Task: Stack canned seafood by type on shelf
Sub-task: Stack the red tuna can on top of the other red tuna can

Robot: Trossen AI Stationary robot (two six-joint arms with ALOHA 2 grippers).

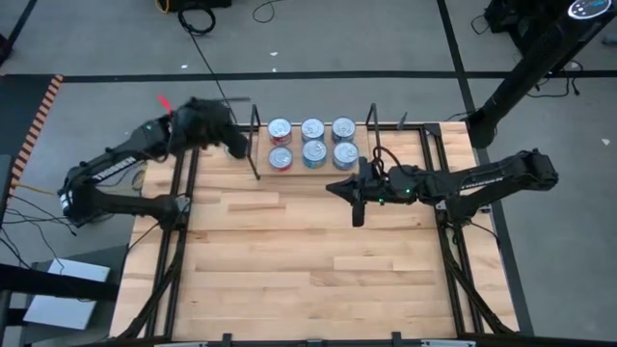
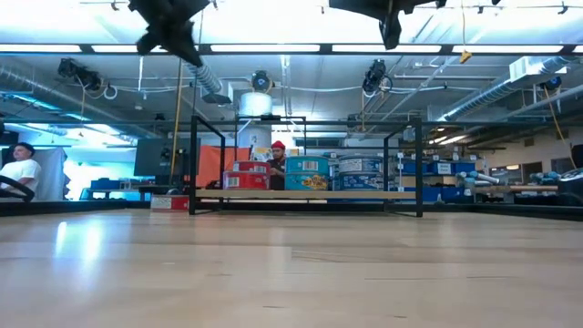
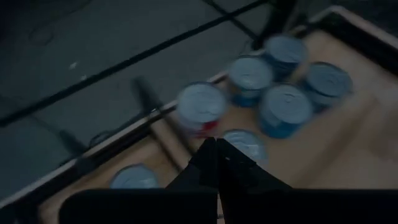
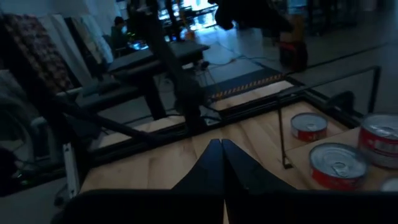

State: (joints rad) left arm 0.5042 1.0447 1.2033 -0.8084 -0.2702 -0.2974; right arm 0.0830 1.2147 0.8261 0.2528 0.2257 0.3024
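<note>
- Both pincers hang above the desk (image 1: pixel 308 260) with fingers pressed together, pinching nothing.
- Right pincer (image 1: pixel 358 214) sits over the desk's far half, fingers pointing sideways toward the desk's left side; the shelf (image 1: pixel 313 170) lies just beyond it and slightly to its left side in the overhead view.
- Left pincer (image 1: pixel 234 146) hovers at the shelf's left end frame (image 1: pixel 255 145), near the desk's far left corner.
- Six stacks of tins (image 1: pixel 312 143) stand on the shelf board in two rows of three, between the two pincers: red-labelled tins (image 1: pixel 281 157) nearest the left pincer, blue-labelled tins (image 1: pixel 345 154) nearer the right pincer.
- One more tin (image 3: pixel 134 177) shows in the left wrist view, outside the end frame, close beside the left pincer's fingers (image 3: pixel 214 163).
- From the level view, the tins (image 2: pixel 305 173) sit stacked two high on the shelf.
- A person (image 2: pixel 18 169) is visible in the room far beyond the desk.
</note>
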